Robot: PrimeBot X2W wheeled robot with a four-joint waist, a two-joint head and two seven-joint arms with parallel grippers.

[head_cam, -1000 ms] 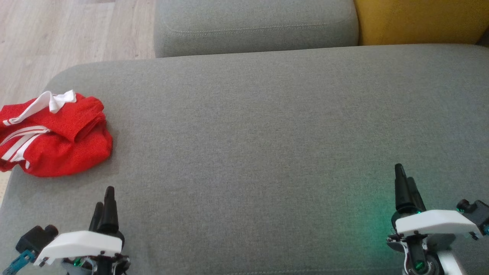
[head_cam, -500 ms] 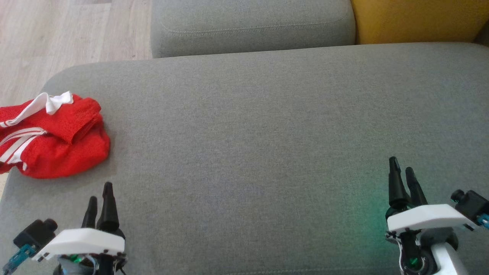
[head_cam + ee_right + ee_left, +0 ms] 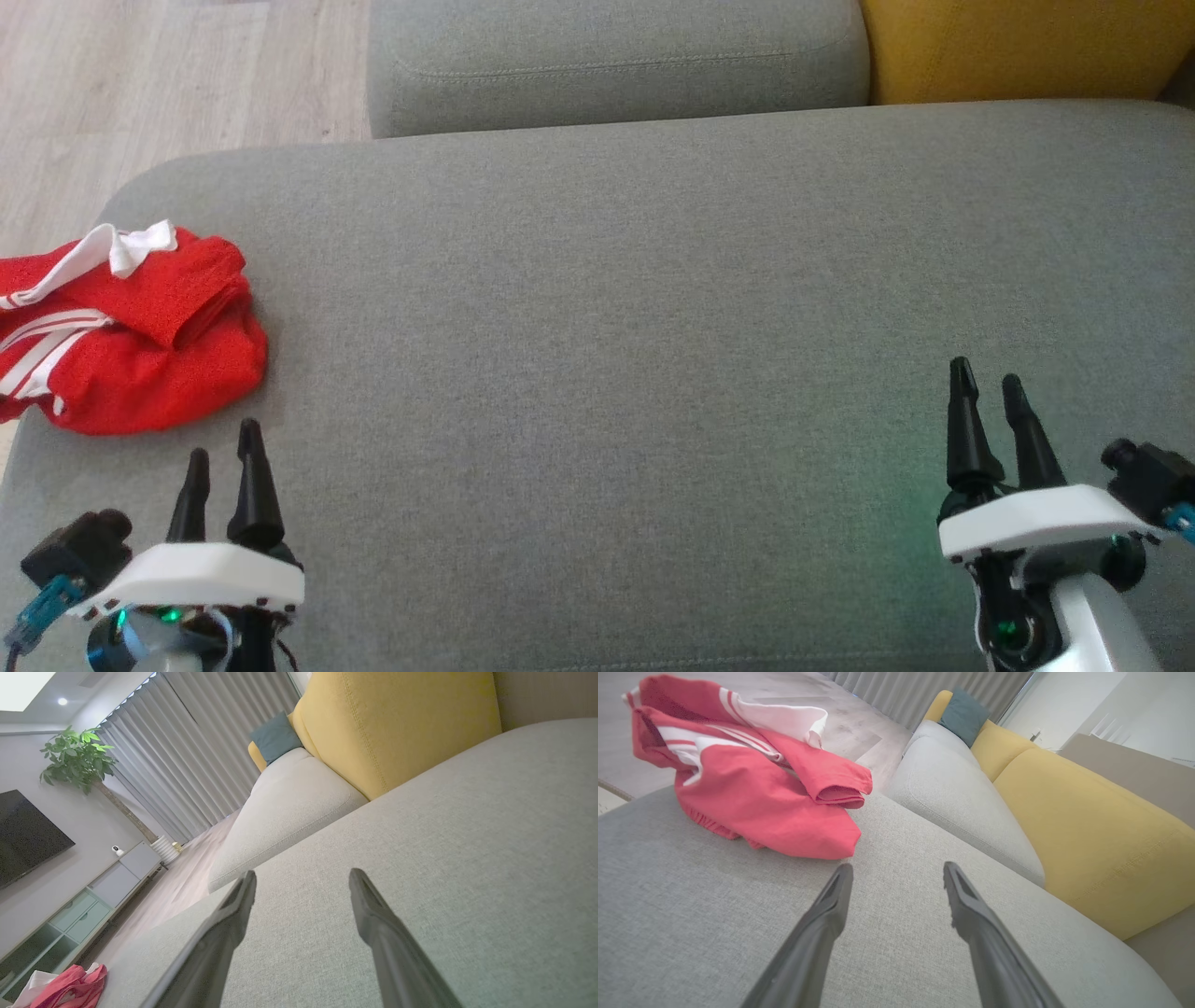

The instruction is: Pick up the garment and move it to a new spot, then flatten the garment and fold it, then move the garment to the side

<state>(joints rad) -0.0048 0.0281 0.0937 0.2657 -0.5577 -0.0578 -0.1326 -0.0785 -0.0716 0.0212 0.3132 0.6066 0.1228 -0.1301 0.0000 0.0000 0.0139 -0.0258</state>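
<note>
I see the red garment with white stripes (image 3: 131, 336) bunched in a heap on the left end of the grey seat cushion (image 3: 607, 308), reaching that cushion's left edge. My left gripper (image 3: 223, 440) hovers on the near left, just short of the garment and not touching it, its two fingers spread apart and empty. My right gripper (image 3: 985, 372) is well apart on the near right, above bare cushion, fingers likewise parted with nothing between them. On the far side lie a second grey cushion (image 3: 616, 65), a yellow backrest (image 3: 1018, 47) and wooden floor (image 3: 140, 84).
</note>
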